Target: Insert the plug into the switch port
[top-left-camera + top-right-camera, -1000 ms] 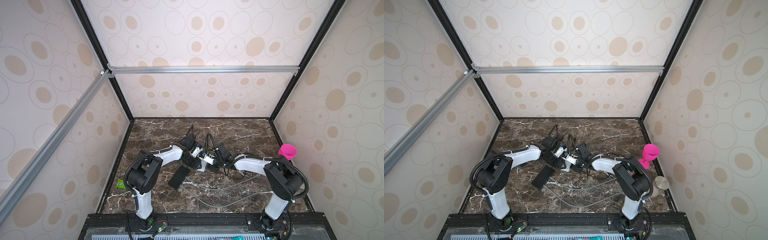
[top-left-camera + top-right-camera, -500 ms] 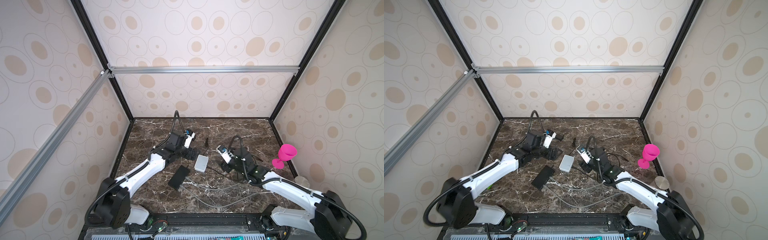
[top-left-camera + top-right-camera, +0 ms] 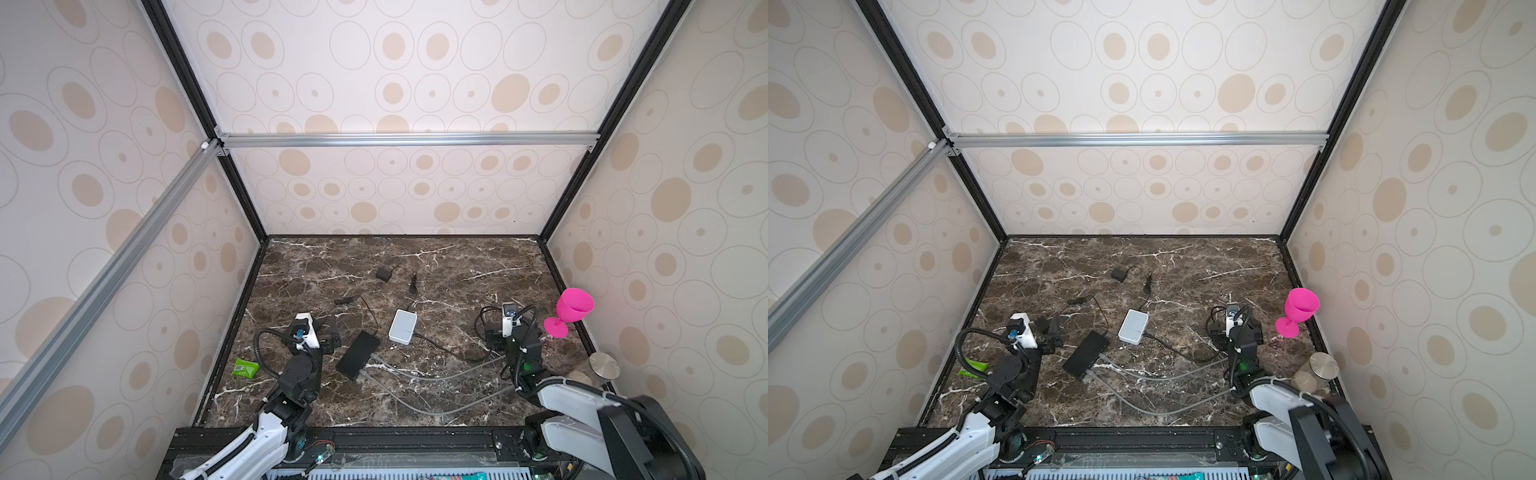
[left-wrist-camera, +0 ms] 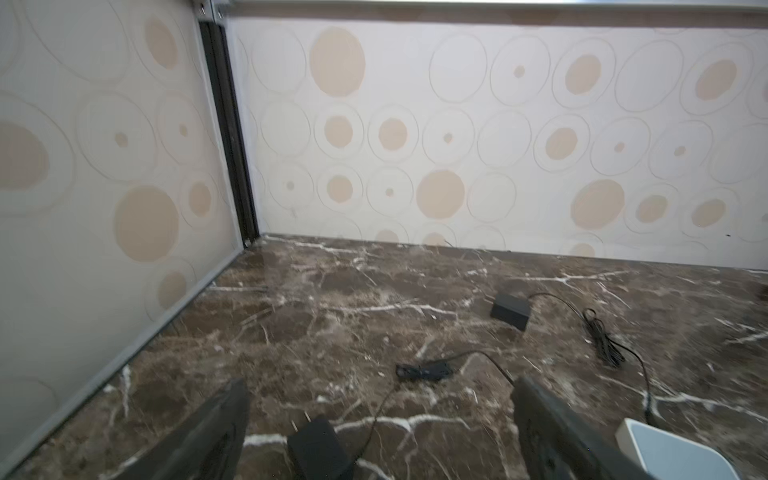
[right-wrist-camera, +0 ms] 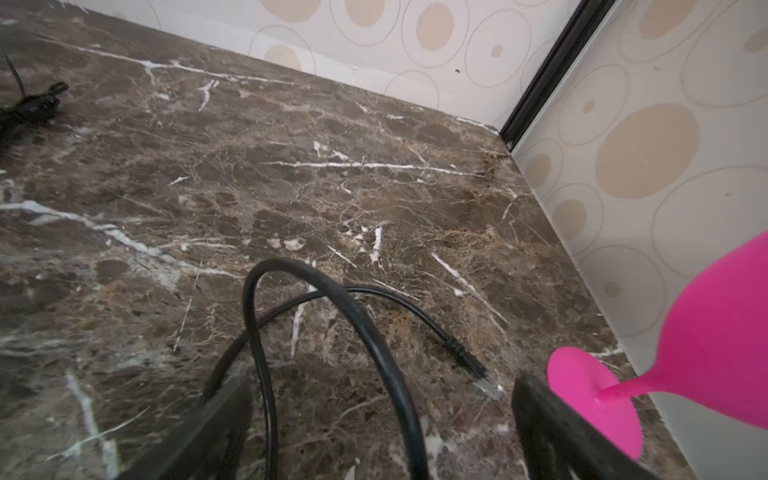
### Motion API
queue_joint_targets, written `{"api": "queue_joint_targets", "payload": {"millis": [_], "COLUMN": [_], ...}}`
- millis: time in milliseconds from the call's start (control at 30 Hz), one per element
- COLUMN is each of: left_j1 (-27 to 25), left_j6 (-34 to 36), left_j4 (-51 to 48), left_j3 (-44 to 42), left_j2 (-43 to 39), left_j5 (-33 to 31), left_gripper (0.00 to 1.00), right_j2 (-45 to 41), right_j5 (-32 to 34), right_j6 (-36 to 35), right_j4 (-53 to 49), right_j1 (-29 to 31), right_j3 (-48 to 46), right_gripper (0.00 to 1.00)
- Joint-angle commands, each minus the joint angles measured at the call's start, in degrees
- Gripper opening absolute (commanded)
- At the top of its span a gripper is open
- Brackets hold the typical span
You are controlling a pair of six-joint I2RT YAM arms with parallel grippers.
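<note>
Firstly, nearest row. Green packet [image 3: 245,368], lower left of a top view, lay flat by the left wall. Steel canister [image 3: 603,365], lower right, stood upright by the right wall. Two grey cables [image 3: 415,377] curved across the marble table [image 3: 457,257] into the near end of a flat black box [image 3: 357,354], left of centre.

Next, middle row. Left gripper [image 4: 380,384]: fingers spread wide, nothing pinched. A black pronged adapter [image 4: 318,442] lay on the marble between them, clear of both fingers. Right gripper [image 5: 382,384]: fingers likewise spread, nothing pinched; a loop of black cable [image 5: 332,297] passed between them. Plug [image 5: 489,389], clear-tipped, on that cable's free end, lay on the marble just beside one finger, outside any port. It was near the foot of the pink goblet [image 3: 574,305]. That goblet, at the right of both top views, stood upright on its foot. White switch [image 3: 403,327], centre of both top views, lay flat, well apart from both grippers. The black cable reached its near right corner; whether it was seated there could not be told.

Lastly, far row. Small black power brick [image 3: 383,274], a bundled black cord [image 3: 412,286] beside it and a second thin cord bundle [image 3: 344,300] lay above centre, before the dotted back wall [image 3: 395,199].
</note>
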Motion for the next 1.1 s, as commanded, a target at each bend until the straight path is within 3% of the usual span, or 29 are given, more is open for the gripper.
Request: {"api": "queue_joint_targets", "payload": {"millis": [0,133,167,233,267,333,400,533,600,667,900,1000,1067], "left_j1": [1.49,7.56,8.91,11.40,12.57,14.63,15.17,19.19,22.01,24.66,25.28,25.26,25.25], "left_j6": [10.31,7.04,5.84,4.30,3.68,3.22,5.73,8.41,3.67,1.21,1.37,1.31,1.09], "left_j4": [12.23,19.61,22.25,28.45,31.43,34.92,28.21,32.27,32.19,33.75,35.09,34.85,33.67], "left_j3": [-0.66,-1.83,-2.02,-1.77,-1.10,1.45,7.06,10.54,10.73,10.60,10.72,10.74,10.89], "left_j2": [4.37,15.64,19.36,26.76,30.39,36.33,39.90,48.52,49.38,52.67,52.91,52.89,52.53], "left_j5": [-3.45,0.29,0.77,2.40,2.36,5.72,6.11,11.66,10.24,13.74,14.53,14.69,14.78], "left_gripper": [0.98,0.98,0.98,0.98,0.98,0.98,0.98,0.98,0.98,0.98,0.98,0.98,0.98], "right_j2": [8.07,21.92,21.24,15.54,15.71,18.05,16.87,17.33,16.36,16.66,16.51,16.53,16.82], "right_j5": [-5.86,-2.41,-1.86,-3.55,-6.68,-4.59,-4.61,-6.34,-9.08,-9.48,-10.55,-17.38,-17.55], "right_j6": [-1.46,0.46,0.72,2.40,2.64,3.04,3.04,4.47,5.69,5.72,5.94,6.80,6.68], "right_j4": [14.93,30.77,29.27,14.18,13.30,17.03,14.71,7.20,1.47,2.20,0.72,-2.74,-2.00], "right_j1": [-0.82,-2.46,-2.43,-2.66,-4.13,-4.36,-4.34,-5.58,-7.12,-7.44,-7.98,-10.76,-10.82], "right_j3": [3.80,4.13,4.61,7.49,8.08,8.27,8.40,12.87,14.75,14.64,15.20,16.83,16.66], "right_gripper": [1.00,1.00,1.00,1.00,0.99,0.99,1.00,1.00,1.00,1.00,1.00,1.00,1.00]}}
